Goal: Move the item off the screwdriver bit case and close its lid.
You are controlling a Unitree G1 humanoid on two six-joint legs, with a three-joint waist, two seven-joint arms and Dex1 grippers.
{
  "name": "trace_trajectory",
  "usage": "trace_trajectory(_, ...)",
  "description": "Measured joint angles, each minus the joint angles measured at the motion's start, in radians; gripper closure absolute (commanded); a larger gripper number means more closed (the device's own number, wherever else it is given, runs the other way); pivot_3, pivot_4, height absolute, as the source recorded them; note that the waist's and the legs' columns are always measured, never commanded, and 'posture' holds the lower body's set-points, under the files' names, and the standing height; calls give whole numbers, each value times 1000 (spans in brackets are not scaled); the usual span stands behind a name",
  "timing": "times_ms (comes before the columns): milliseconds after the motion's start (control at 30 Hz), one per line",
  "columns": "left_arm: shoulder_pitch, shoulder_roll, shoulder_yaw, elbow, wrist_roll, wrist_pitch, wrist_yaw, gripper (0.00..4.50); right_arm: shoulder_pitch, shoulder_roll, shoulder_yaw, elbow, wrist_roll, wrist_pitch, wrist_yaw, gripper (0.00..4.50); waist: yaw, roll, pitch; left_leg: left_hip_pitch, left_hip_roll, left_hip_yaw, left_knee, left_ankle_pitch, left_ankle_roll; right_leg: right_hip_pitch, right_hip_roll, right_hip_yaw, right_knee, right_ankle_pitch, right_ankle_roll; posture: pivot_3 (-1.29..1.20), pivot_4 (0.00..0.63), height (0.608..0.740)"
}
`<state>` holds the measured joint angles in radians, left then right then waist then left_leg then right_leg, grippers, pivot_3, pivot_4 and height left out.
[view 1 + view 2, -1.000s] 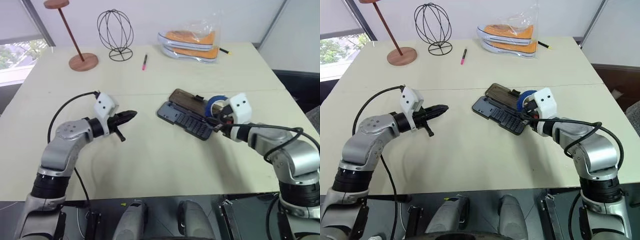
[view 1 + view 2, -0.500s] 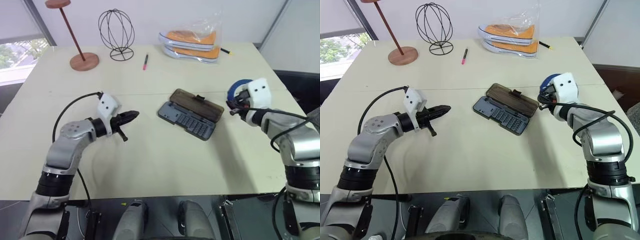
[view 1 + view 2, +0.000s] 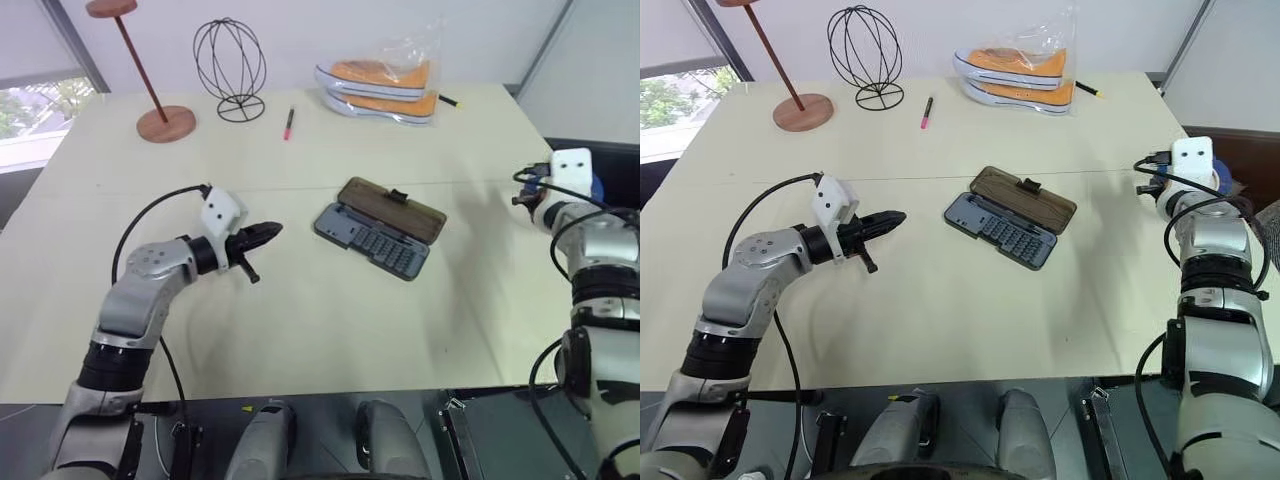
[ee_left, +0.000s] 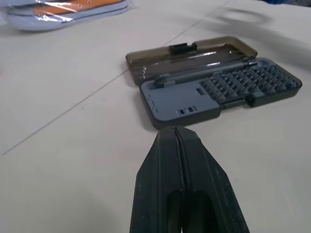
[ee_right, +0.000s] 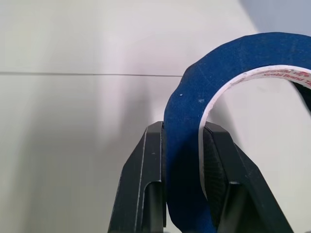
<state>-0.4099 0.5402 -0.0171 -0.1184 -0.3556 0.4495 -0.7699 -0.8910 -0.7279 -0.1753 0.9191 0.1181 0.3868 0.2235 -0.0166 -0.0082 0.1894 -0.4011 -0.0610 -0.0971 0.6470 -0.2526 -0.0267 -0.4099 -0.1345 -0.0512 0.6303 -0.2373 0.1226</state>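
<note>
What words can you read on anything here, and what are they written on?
Inner rim of the blue tape roll: small red print, too blurred to read for sure.
Screwdriver bit case: no readable writing.
Bagged orange shoes: no readable writing.

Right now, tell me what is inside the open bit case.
The bit case lies open on the table. Inside are rows of small dark bits, a flat grey panel and a long thin driver. Its lid lies back flat. Nothing rests on it; beneath the panel is hidden.

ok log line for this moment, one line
right gripper: shut on blue tape roll, near table's right edge | left gripper: shut, empty, beside case | bit case: lid open, nothing on it
</note>
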Motion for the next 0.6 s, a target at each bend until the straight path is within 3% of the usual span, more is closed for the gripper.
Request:
trace_trajectory(233, 6, 0, 0, -12, 0, 0, 12, 4500, -1, 2, -2, 77, -7, -22, -6, 4030, -2, 0, 0, 1, 0, 1, 0, 0, 0, 0, 0, 1, 0, 0, 0, 0, 150, 740)
trace_trajectory(500, 6, 0, -1, -12, 8, 0, 12, 4500, 1, 3, -8, 75, -5, -8, 25, 40, -1, 0, 0, 1, 0, 3, 0, 0, 0, 0, 0, 2, 0, 0, 0, 0, 150, 740)
trace_trajectory(600, 6, 0, -1, -12, 12, 0, 10, 4500, 9, 4, -8, 64, -5, 6, 30, 40, -1, 0, 0, 1, 0, 3, 0, 0, 0, 0, 0, 3, 0, 0, 0, 0, 150, 740)
